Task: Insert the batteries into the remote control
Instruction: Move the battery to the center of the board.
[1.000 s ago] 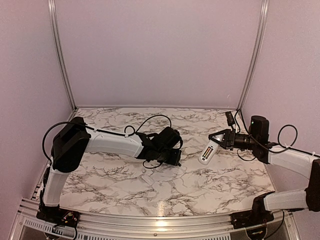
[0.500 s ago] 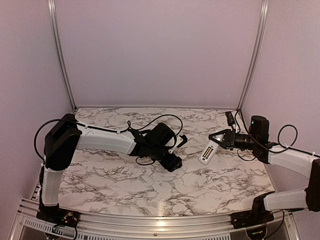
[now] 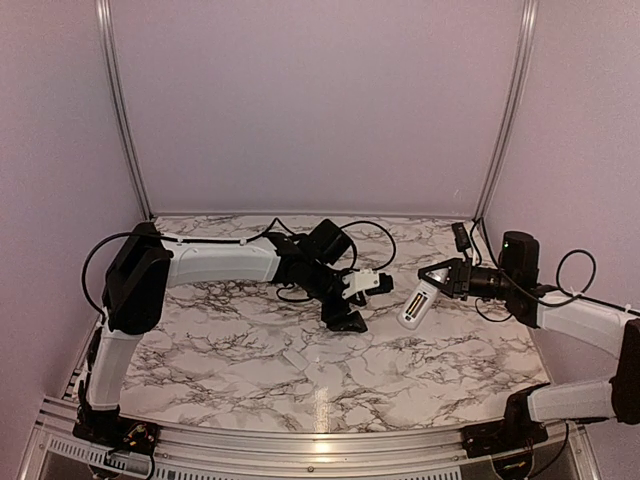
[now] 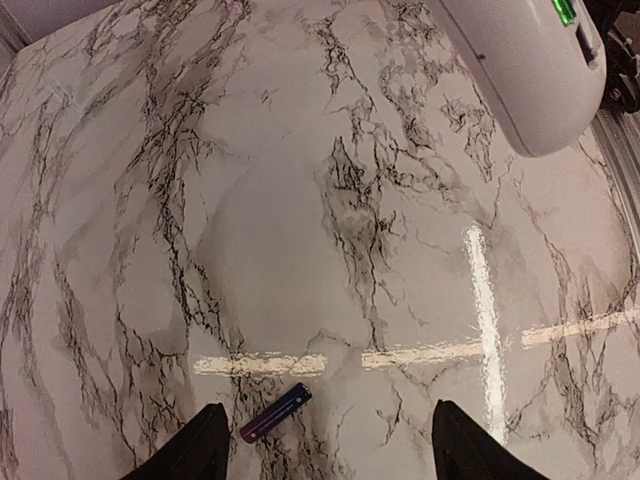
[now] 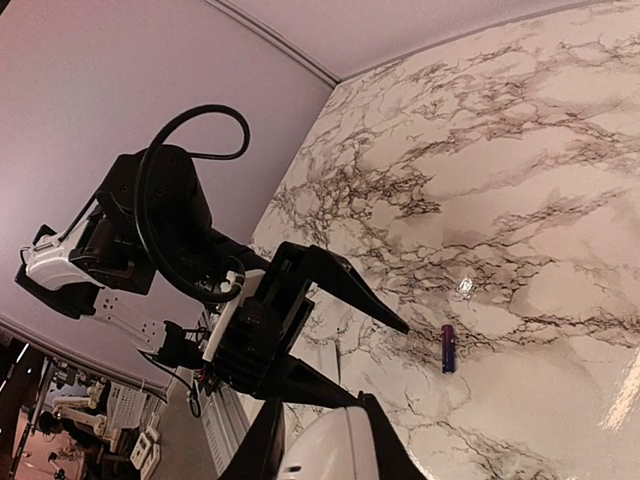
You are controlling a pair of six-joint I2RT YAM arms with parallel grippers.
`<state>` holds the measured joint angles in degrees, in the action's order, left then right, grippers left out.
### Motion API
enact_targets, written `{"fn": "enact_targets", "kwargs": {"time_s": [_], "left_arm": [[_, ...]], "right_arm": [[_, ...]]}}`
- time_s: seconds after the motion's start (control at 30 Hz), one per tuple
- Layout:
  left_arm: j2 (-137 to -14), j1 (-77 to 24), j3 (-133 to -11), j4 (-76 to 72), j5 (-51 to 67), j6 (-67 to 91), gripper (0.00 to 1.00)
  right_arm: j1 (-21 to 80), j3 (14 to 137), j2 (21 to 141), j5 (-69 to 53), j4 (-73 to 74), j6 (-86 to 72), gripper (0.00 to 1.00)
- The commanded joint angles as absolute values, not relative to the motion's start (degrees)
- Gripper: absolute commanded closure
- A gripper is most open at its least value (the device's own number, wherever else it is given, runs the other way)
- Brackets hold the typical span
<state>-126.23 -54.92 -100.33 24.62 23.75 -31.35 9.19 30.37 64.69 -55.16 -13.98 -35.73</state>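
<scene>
So the tabletop (image 3: pixel 250 370) is white marble-look with dark grey veins running all over it, and the walls (image 3: pixel 320 100) are a pale lilac-pink. The battery (image 4: pixel 275 412) is purple. The remote (image 3: pixel 414 305) is white with an orange-ish strip down its face, plus a tiny green spot in the left wrist view. The arms (image 3: pixel 215 265) are white with black joints and black cables (image 3: pixel 370 235). The left hand (image 4: pixel 328 420) and right hand (image 3: pixel 437 280) are both black, and the rails (image 3: pixel 120 110) are silver.

Left arm (image 3: pixel 215 262) and right arm (image 3: pixel 585 325): white link shells, black joint housings, bulky black shoulder blocks. Thin black cables (image 5: pixel 200 109) loop loose off each wrist. Left tool (image 4: pixel 328 407) and right tool (image 3: pixel 432 280): black, tapered fingers; white fitting at left wrist.
</scene>
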Motion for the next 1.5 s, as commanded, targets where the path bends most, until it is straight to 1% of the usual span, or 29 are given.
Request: {"fn": "enact_targets", "kwargs": {"time_s": [0.0, 0.47, 0.57, 0.6, 0.67, 0.73, 0.97, 1.13, 1.2, 1.3, 1.47], "left_arm": [[-132.98, -54.37, -108.37, 33.57, 24.57, -40.16, 0.29], [-139.7, -53.84, -113.17, 34.83, 19.93, -44.14, 0.33], [-140.64, -53.59, -113.78, 35.58, 19.42, -44.41, 0.35], [-140.89, -53.47, -114.08, 35.85, 19.39, -44.37, 0.38], [-141.35, -53.27, -114.82, 36.82, 19.07, -44.15, 0.48], [-141.71, -53.28, -115.49, 37.69, 18.54, -44.08, 0.55], [-142.56, -53.31, -116.62, 41.03, 16.65, -43.08, 0.7], [-141.44, -53.88, -115.91, 42.77, 15.62, -40.36, 0.84], [-140.36, -54.4, -114.3, 42.78, 13.47, -37.7, 0.92], [-137.46, -54.5, -109.86, 42.49, 10.66, -32.43, 0.97], [-132.1, -53.85, -100.58, 41.38, 2.17, -21.33, 0.98]], "right_arm": [[8.45, 29.99, 63.44, -56.07, -13.94, -35.26, 1.0], [8.24, 29.53, 63.9, -56.27, -14.76, -35.67, 1.0], [8.15, 29.53, 63.96, -56.29, -14.67, -35.71, 1.0], [8.09, 29.53, 63.9, -56.26, -14.63, -35.68, 1.0], [8.04, 29.53, 63.91, -56.16, -14.61, -35.76, 1.0], [8.05, 29.61, 64.04, -56.08, -14.62, -35.7, 1.0], [8.02, 29.7, 64.04, -56.07, -14.58, -35.77, 1.0], [8.01, 29.71, 63.81, -55.9, -14.33, -35.69, 1.0], [8.05, 29.79, 63.51, -55.74, -14.01, -35.57, 1.0], [8.03, 29.79, 63.36, -55.79, -13.66, -35.43, 1.0], [8.07, 29.72, 63.27, -55.98, -12.91, -34.94, 1.0]]}}
